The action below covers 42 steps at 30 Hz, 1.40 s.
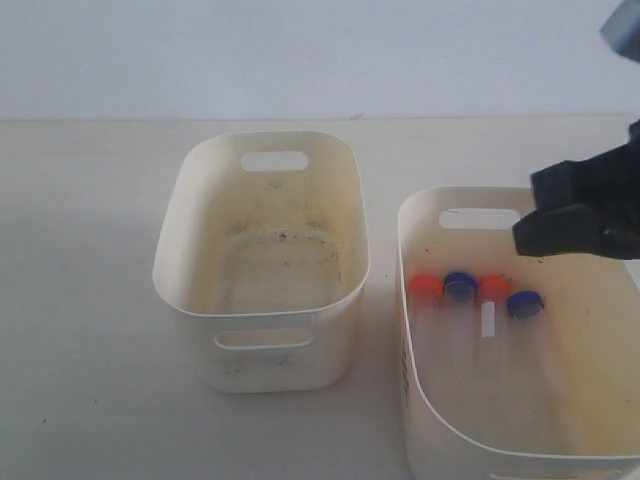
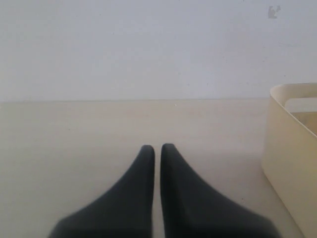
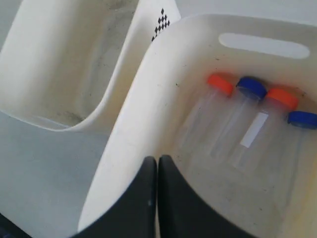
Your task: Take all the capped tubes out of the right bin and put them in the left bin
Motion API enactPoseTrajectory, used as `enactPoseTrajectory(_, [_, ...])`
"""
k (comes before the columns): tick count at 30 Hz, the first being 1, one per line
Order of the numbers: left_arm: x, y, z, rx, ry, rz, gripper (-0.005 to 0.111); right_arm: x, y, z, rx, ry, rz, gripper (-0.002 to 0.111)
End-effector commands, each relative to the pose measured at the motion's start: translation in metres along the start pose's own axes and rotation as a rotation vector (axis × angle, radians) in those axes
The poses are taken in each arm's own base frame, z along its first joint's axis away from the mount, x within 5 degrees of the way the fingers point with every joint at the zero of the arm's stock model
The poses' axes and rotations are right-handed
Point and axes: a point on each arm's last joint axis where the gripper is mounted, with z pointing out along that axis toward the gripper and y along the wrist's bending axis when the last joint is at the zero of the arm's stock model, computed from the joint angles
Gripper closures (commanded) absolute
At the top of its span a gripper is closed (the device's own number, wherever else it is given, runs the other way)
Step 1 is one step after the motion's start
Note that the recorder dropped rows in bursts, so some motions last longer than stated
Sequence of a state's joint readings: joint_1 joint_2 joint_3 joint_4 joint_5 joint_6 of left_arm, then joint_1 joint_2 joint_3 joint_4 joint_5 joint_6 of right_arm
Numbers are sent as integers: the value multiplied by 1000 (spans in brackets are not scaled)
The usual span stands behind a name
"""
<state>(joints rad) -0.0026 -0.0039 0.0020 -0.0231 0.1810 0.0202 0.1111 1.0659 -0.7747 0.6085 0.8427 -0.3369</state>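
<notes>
Several capped tubes lie side by side on the floor of the right bin (image 1: 420, 215) (image 3: 148, 64): an orange-capped tube (image 1: 425, 288) (image 3: 219, 83), a blue-capped tube (image 1: 459, 286) (image 3: 251, 87), a second orange-capped tube (image 1: 493, 289) (image 3: 282, 97) with a white label, and a second blue-capped tube (image 1: 524, 303) (image 3: 302, 119). My right gripper (image 1: 522, 240) (image 3: 157, 159) hovers above the bin's far right part, shut and empty. The left bin (image 1: 200, 300) (image 3: 29, 54), with a grime-speckled floor, holds nothing. My left gripper (image 2: 157, 147) is shut over bare table, out of the exterior view.
The two bins stand close together on a pale table (image 1: 80, 250), which spreads left of and behind the left bin. A white wall (image 1: 300, 50) runs behind. One cream bin's wall (image 2: 287, 163) shows at the edge of the left wrist view.
</notes>
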Motion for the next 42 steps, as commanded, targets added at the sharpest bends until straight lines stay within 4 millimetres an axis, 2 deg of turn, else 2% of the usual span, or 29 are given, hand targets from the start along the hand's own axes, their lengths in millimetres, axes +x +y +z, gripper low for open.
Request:
enactPoseTrajectory(1, [-1, 0, 0, 8, -5, -7, 103, -6, -2, 33, 17, 61, 49, 108])
enactPoseTrajectory(5, [-1, 0, 0, 8, -5, -7, 103, -6, -4, 63, 56, 117, 61, 108])
enactPoseTrajectory(9, [-1, 0, 0, 8, -5, -7, 103, -4, -6, 82, 93, 152, 138, 108])
enactPoseTrajectory(16, [-1, 0, 0, 8, -5, -7, 103, 3, -21, 108, 178, 243, 305, 108])
enactPoseTrajectory(19, [-1, 0, 0, 8, -5, -7, 103, 7, -26, 118, 195, 280, 330, 99])
enactPoseTrajectory(21, [-1, 0, 0, 8, -5, -7, 103, 7, -28, 122, 200, 283, 335, 88])
enactPoseTrajectory(24, [-1, 0, 0, 8, -5, -7, 103, 7, -29, 124, 203, 274, 335, 78])
enactPoseTrajectory(34, [-1, 0, 0, 8, -5, -7, 103, 2, -31, 125, 222, 211, 356, 77])
enactPoseTrajectory(39, [-1, 0, 0, 8, -5, -7, 103, 1, -34, 124, 247, 200, 305, 60])
enactPoseTrajectory(42, [-1, 0, 0, 8, -5, -7, 103, -1, -35, 125, 249, 179, 301, 59])
